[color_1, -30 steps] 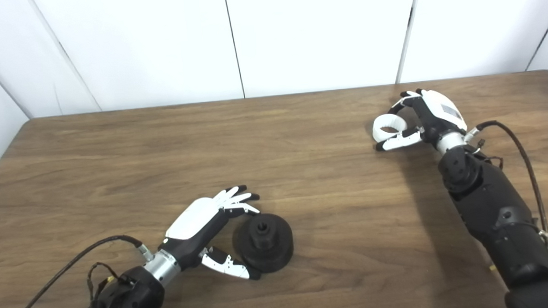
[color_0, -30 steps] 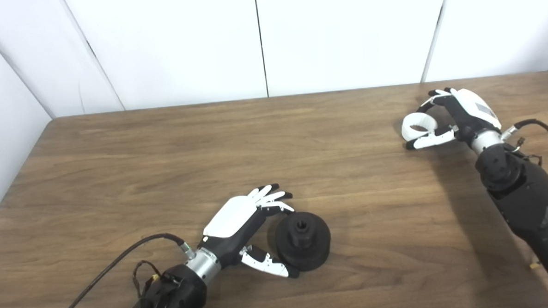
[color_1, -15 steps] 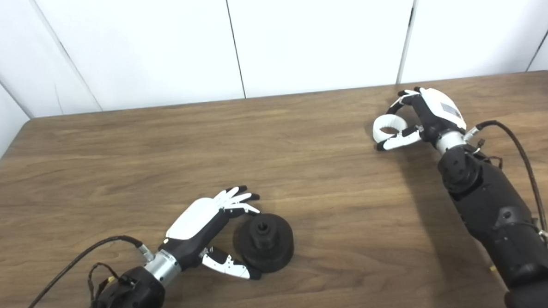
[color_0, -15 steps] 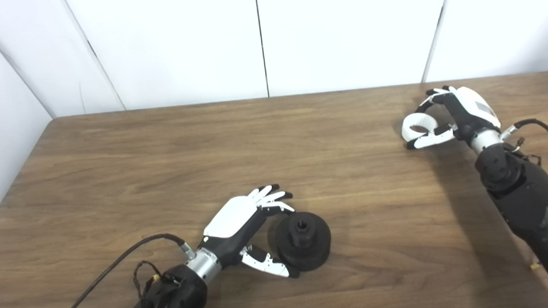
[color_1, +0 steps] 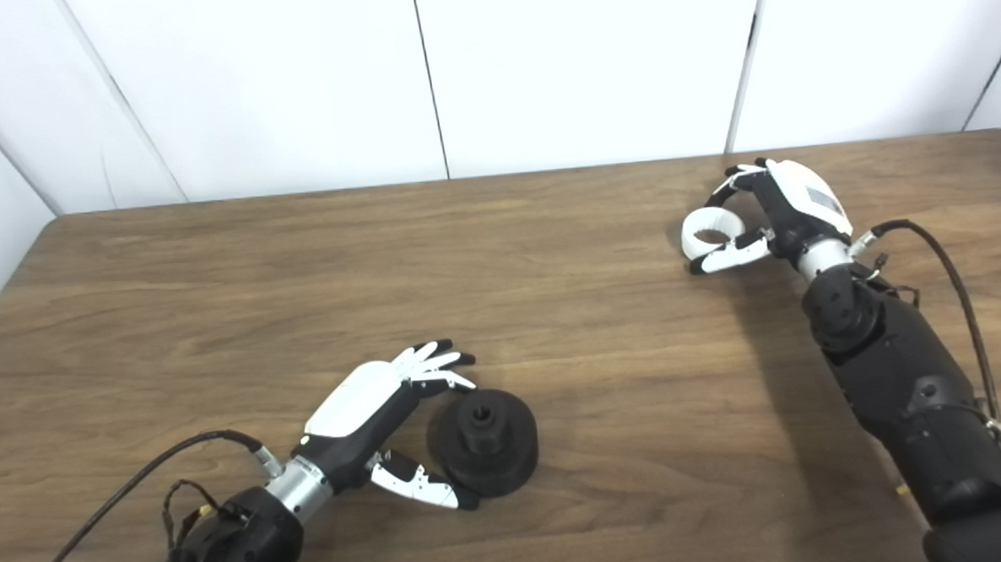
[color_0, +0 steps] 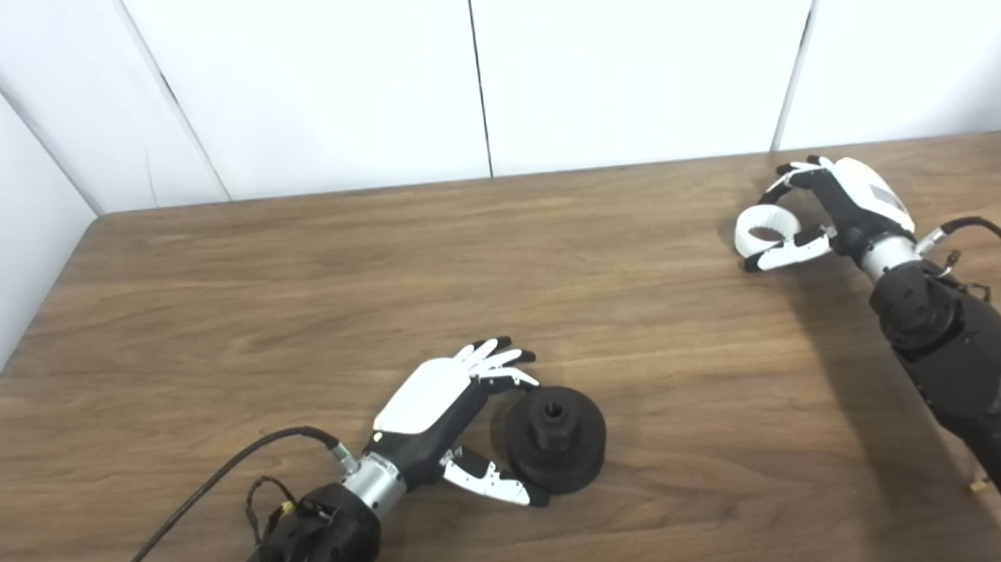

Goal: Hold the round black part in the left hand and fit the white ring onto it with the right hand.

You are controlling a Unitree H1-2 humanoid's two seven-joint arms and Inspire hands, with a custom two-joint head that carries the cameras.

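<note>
The round black part (color_0: 555, 438) sits on the wooden worktop (color_0: 314, 272) at lower centre, the left hand (color_0: 447, 414) cupped around its left side, fingers and thumb touching it but not lifting it. At upper right, well apart, the right hand (color_0: 835, 207) pinches the white ring (color_0: 764, 227) between thumb and fingers. Both grasps look nearly made; bringing the pieces together and fitting the ring remain.
</note>
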